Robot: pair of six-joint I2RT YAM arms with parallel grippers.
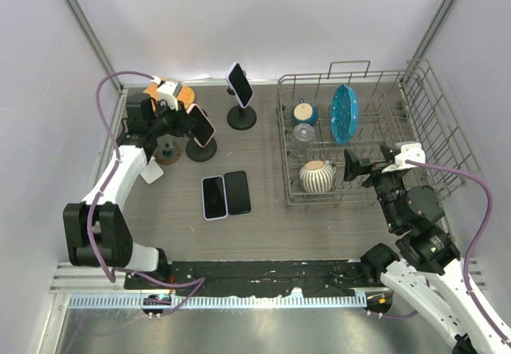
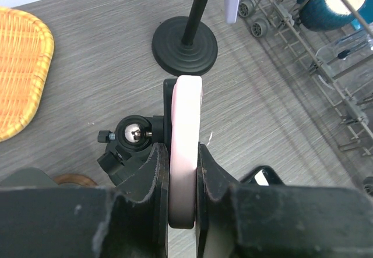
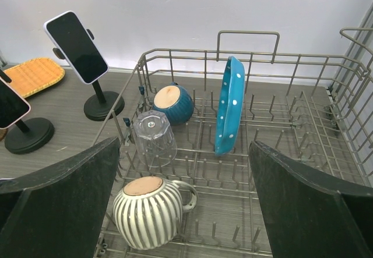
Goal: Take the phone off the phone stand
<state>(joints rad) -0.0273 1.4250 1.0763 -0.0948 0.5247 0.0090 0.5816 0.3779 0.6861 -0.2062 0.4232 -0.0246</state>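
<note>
Left tool [image 2: 183, 170] clamped on the pink phone [image 2: 186, 124], one finger against each face, near the left rear corner of the surface [image 1: 263, 226]. The phone sits tilted in its phone stand [image 2: 133, 133], whose round base rests on the surface. Right tool [image 3: 183, 202] with fingers wide apart, holding nothing, above the near edge of the dish rack [image 3: 175, 53] on the right side. A second phone [image 1: 239, 85] stands on its own stand nearer the rear edge; two phones [image 1: 226, 194] lie flat side by side mid-surface.
</note>
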